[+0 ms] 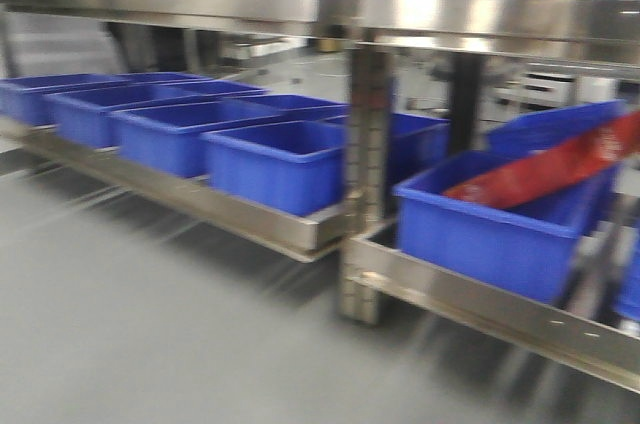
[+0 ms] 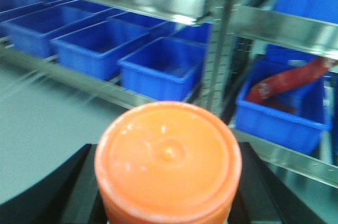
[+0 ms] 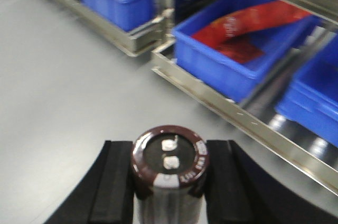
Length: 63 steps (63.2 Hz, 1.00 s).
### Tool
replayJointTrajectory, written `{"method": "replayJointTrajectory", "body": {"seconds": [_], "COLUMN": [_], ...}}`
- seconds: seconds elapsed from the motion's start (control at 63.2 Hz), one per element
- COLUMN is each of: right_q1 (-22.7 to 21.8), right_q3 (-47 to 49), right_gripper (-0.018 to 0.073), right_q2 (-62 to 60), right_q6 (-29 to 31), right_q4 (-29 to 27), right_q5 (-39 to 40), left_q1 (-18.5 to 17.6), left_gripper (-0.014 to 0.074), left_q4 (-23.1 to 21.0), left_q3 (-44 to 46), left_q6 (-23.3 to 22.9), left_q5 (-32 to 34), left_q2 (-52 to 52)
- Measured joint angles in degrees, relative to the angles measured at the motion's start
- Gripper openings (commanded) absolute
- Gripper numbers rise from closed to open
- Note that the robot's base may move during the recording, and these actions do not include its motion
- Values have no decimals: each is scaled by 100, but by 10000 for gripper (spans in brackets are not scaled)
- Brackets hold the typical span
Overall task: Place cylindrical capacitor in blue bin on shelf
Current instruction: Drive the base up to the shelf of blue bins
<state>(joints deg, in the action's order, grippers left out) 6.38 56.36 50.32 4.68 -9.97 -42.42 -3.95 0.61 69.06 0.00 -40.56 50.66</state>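
Only the cylindrical capacitor [image 2: 168,163] top can be seen: a round orange cap, glossy, with a small dimple in the middle. Its side is hidden, so no print can be read. It's held upright between the black pads [image 2: 63,192] of the left gripper [image 2: 168,195], clamped on both sides, out in front of the shelf [image 1: 300,9] over the grey floor [image 1: 150,324].

A dark maroon cylinder [image 3: 170,160] with two silvery terminals on top is pinched the same way by the right gripper [image 3: 169,195].

On the lower steel beam a row of blue bins [image 1: 270,169] is lined up left of the upright post. Right of the post, a red package [image 1: 560,169] is leaned slantwise in another blue bin [image 1: 480,234], one end poking over the rim. More blue bins are blurred on the top level.
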Motion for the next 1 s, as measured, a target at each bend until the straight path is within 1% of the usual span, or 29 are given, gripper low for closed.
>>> {"method": "replayJointTrajectory", "body": {"seconds": [0.996], "right_q1": [0], "right_q3": [0], "right_gripper": [-162], "right_q2": [0], "right_q6": [0], "right_q4": [11], "right_q5": [0], "left_q1": [0], "left_gripper": [-111], "left_q4": [0], "left_q3": [0], "left_q6": [0], "left_q5": [10], "left_q2": [0]}}
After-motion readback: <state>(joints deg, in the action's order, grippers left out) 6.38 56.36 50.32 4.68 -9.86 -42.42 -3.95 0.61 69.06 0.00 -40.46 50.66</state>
